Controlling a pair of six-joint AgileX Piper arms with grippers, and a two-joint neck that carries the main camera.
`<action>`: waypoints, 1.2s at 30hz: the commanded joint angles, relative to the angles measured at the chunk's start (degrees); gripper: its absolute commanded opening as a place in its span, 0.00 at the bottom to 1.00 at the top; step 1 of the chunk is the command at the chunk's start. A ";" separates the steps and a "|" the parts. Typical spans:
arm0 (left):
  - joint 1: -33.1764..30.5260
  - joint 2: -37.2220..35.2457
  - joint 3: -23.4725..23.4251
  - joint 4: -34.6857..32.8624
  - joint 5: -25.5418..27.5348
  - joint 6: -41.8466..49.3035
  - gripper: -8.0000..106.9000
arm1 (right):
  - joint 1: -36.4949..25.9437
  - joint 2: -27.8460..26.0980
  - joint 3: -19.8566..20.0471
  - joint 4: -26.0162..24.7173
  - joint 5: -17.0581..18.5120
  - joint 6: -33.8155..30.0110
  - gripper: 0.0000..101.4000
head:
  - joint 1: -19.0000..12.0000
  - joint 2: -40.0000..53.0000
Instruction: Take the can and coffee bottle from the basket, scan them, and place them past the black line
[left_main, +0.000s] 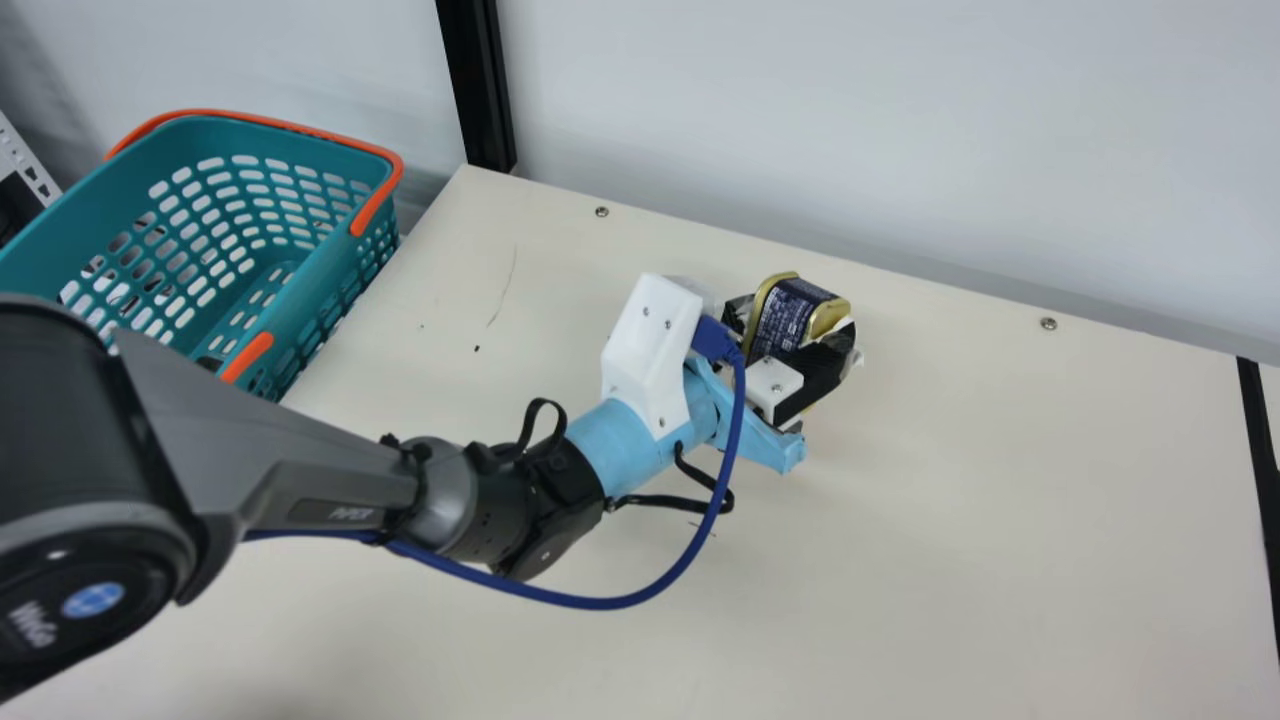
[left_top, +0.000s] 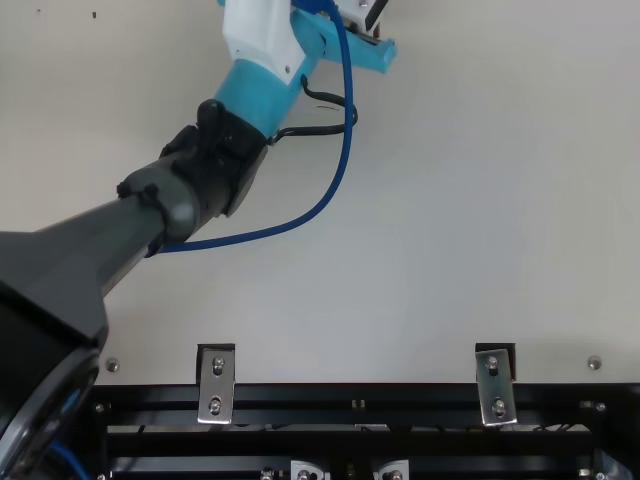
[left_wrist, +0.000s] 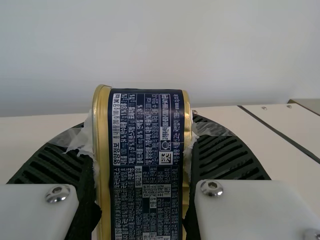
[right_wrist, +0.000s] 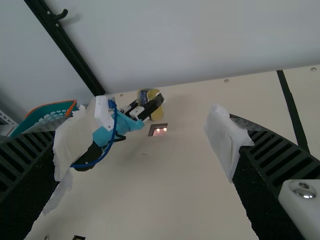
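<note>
The can (left_main: 785, 312) sits gripped between the ribbed fingers of the left gripper (left_main: 799, 330), well right of the basket (left_main: 130, 195), near the table's (left_main: 950, 500) back edge, open surface stretching rightward away from the basket, its gold-rimmed faces toward those fingers, long side steep, while the right gripper's (right_wrist: 150, 137) fingers stand wide apart.

Spreads out as a flat, cream table (left_main: 960, 540), crossed toward the right end by a black line (left_main: 1262, 450). Carries small screws (left_main: 1048, 323) along the far edge, plus a thin scratch (left_main: 505, 285) and a dark speck (left_main: 477, 348) farther left. Includes, in the right wrist view, a dark rectangle (right_wrist: 153, 128) (lit, rather prettily, with red spots). Meets metal brackets (left_top: 216, 385) at the near edge.
</note>
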 joint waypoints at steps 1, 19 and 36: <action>-0.11 0.81 -0.41 -0.43 -0.98 0.03 0.16 | 0.00 0.00 0.00 0.00 0.00 0.00 1.00 | -0.32 -0.38; -1.23 -15.31 3.27 0.02 8.31 7.63 0.16 | 0.00 0.00 0.00 0.00 0.00 0.00 1.00 | -0.32 -0.38; 3.25 -37.52 2.43 2.26 41.61 20.11 0.16 | 0.00 0.00 0.00 0.00 0.00 0.00 1.00 | -0.32 -0.38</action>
